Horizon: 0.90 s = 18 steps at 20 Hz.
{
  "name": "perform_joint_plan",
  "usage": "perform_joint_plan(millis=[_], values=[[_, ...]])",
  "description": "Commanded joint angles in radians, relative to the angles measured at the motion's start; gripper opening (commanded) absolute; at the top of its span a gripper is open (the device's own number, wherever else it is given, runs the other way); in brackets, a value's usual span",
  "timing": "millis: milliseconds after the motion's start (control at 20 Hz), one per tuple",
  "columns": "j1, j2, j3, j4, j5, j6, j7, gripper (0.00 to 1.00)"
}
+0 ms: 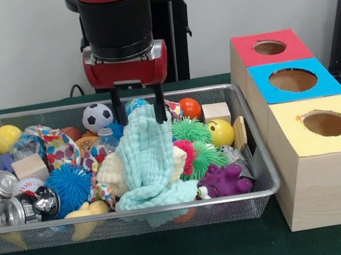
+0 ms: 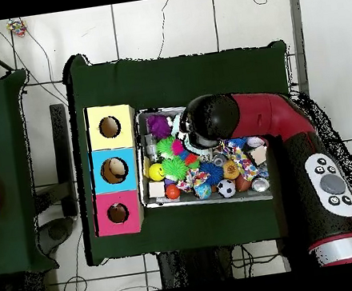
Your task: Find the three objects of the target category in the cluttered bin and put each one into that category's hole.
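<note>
Mint cloth (image 1: pixel 152 164) draped over the bin's (image 1: pixel 140 215) near rim, its top between the tool's open fingers.

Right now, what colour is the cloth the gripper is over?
Mint green, clearest in the front view: the cloth is between the gripper's open fingers.

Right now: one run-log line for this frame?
gripper: over bin, fingers either side of mint cloth's top | grasp: unclear | red hole: nothing seen inside | plush animals: none seen
</note>
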Motion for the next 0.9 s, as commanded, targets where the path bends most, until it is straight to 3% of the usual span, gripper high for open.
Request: perform_joint_plan(millis=[50, 900], values=[[-0.032, 0.099, 0.047, -0.066, -0.036, -0.103, -0.044, 1.0], [-0.119, 0.205, 0.095, -0.129, -0.121, -0.142, -0.208, 1.0]])
